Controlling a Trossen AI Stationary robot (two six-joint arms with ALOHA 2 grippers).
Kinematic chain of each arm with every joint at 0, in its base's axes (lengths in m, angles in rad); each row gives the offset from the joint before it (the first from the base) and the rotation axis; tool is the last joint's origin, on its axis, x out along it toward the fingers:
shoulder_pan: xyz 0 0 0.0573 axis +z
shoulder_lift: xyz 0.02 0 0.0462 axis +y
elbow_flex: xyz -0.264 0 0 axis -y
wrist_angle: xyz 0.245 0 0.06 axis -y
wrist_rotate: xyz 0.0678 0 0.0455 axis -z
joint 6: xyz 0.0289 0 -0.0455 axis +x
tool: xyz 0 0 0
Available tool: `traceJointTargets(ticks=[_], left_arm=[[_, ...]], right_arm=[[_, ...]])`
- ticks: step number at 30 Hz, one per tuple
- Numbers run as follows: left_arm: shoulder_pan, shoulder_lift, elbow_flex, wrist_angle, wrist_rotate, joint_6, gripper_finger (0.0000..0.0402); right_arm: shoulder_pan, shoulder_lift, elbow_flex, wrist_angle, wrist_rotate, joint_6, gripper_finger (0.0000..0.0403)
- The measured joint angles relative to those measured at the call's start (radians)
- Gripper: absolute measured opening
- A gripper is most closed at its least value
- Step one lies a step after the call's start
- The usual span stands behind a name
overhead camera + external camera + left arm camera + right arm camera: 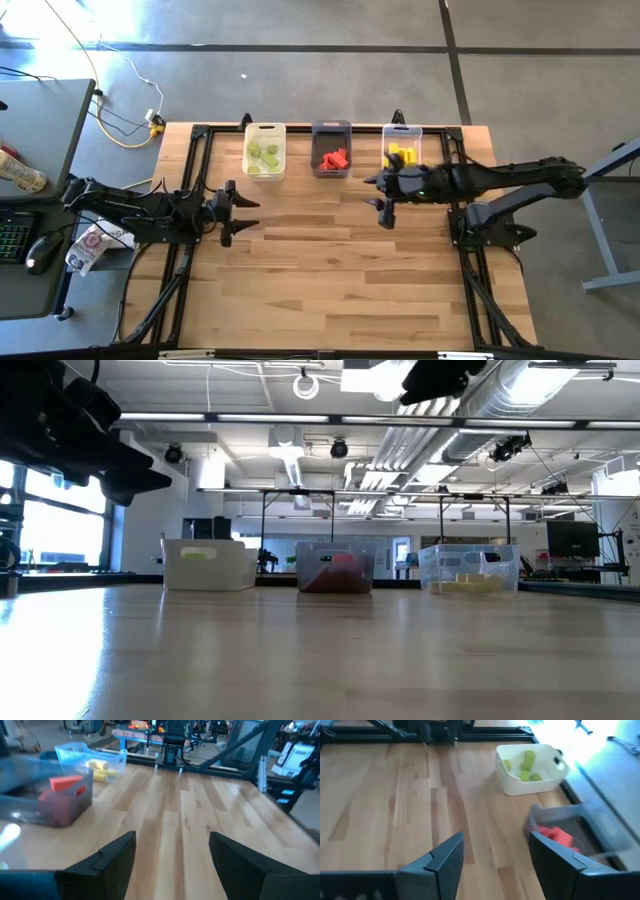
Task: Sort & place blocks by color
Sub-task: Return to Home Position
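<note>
The blocks lie sorted in three bins along the table's far edge. Green blocks [264,155] are in the white bin [265,132], red blocks [334,158] in the dark grey bin [331,127], and yellow blocks [401,153] in the clear bin [403,131]. My right gripper [380,200] hangs open above the table just in front of the clear bin, with nothing between its fingers [445,860]. My left gripper [245,212] stands open at the table's left side, pointing across the table, also with nothing in it.
The wooden tabletop [330,270] spreads in front of the bins. A black frame [195,135] runs along the table's edges. Left of the table stands a desk with a keyboard, a mouse [40,250] and a bottle [20,170].
</note>
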Motion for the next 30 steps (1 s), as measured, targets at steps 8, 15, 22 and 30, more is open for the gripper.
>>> traceJointTargets(ticks=[8, 15, 22, 30], left_arm=[[0.050, 0.000, 0.000, 0.007, -0.002, 0.153, 0.0241], [0.072, 0.000, 0.001, 0.006, -0.004, 0.173, 0.0241], [0.072, 0.000, 0.001, 0.003, -0.004, 0.173, 0.0241], [0.072, 0.000, 0.002, -0.004, -0.004, 0.173, 0.0241]], right_arm=[[0.111, -0.132, -0.004, -0.137, 0.165, 0.029, 0.0209], [0.147, -0.288, -0.239, -0.016, 0.306, 0.072, 0.0209], [0.119, -0.430, -0.454, 0.179, 0.247, 0.082, 0.0209], [0.115, -0.500, -0.607, 0.243, 0.246, 0.107, 0.0209]])
